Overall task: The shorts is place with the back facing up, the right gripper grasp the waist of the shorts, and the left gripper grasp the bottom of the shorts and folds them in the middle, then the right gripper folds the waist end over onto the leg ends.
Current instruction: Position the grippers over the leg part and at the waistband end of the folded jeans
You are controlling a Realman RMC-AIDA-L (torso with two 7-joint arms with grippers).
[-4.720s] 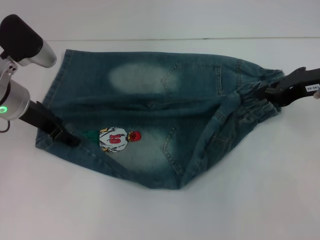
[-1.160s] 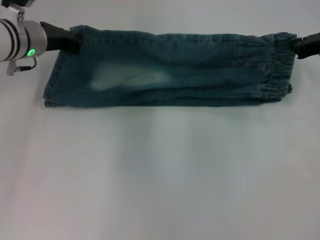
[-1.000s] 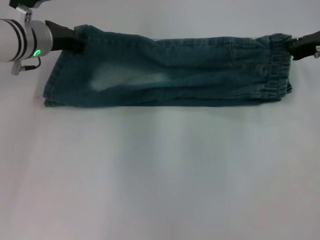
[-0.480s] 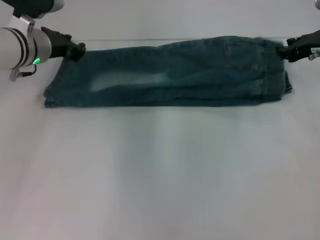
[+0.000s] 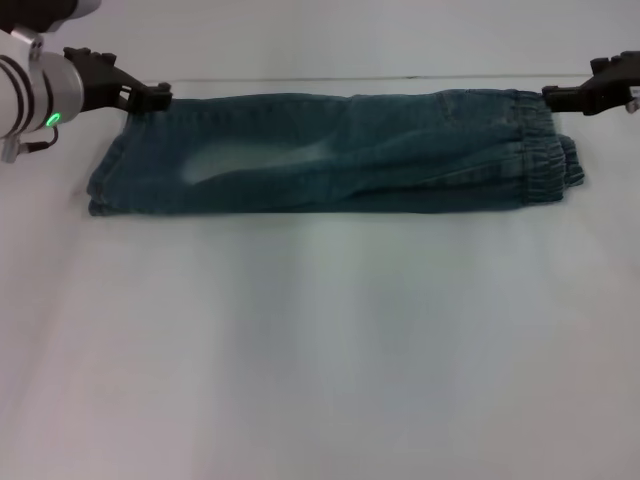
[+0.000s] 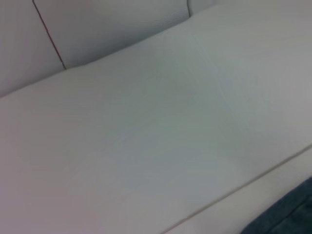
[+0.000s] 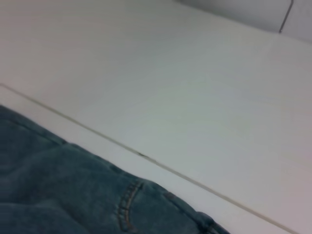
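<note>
White table [image 5: 320,350] carries the shorts [image 5: 330,165] folded lengthwise, left gripper [image 5: 150,95] at the far hem corner, right gripper [image 5: 560,97] beside the waist, both seemingly released.

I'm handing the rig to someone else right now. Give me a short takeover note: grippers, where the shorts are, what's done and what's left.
Left gripper: open, at the far corner of the leg ends, holding nothing.
Right gripper: open, just off the far corner of the waist, holding nothing.
Shorts: lying flat on the white table, folded lengthwise into a long strip, leg ends on the robot's left, waist on its right.
Done: the fold down the middle.
Left: right gripper regrasps the waist and folds it over onto the leg ends.
</note>
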